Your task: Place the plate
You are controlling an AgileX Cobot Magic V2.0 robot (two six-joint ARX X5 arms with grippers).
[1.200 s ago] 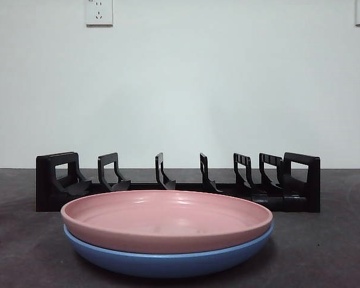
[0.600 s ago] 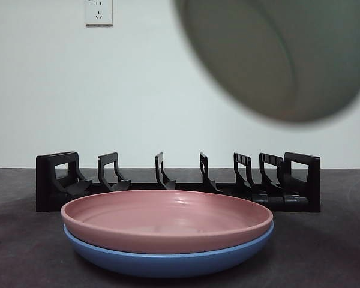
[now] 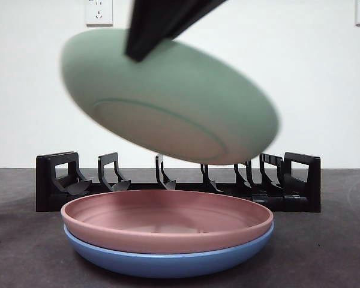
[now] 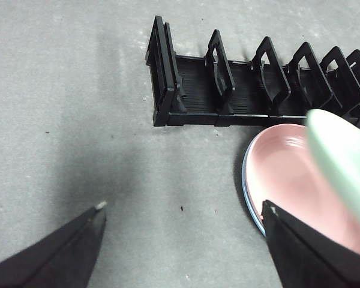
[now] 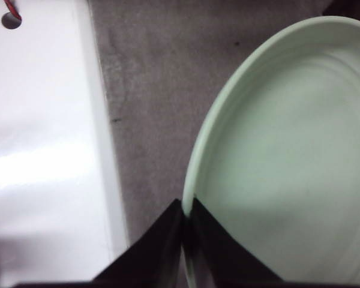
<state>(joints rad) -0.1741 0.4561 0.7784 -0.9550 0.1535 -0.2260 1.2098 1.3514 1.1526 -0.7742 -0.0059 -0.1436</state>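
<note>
A pale green plate (image 3: 168,105) hangs tilted in the air above the stacked plates, its underside facing the front view. My right gripper (image 5: 186,231) is shut on the green plate's rim (image 5: 195,174); in the front view it comes down from the top as a dark shape (image 3: 159,24). Below, a pink plate (image 3: 167,219) rests inside a blue plate (image 3: 168,261). My left gripper (image 4: 183,216) is open over bare table, left of the pink plate (image 4: 288,180), with the green plate's edge (image 4: 342,162) showing at its side.
A black dish rack (image 3: 180,183) with several upright dividers stands behind the stacked plates, also seen as the rack (image 4: 252,90) in the left wrist view. The grey table (image 4: 78,120) spreads around it. A white wall with sockets (image 3: 99,12) lies behind.
The green plate was absent a second ago, appeared blurred at the upper right, and now has moved left and lower over the pink plate.
</note>
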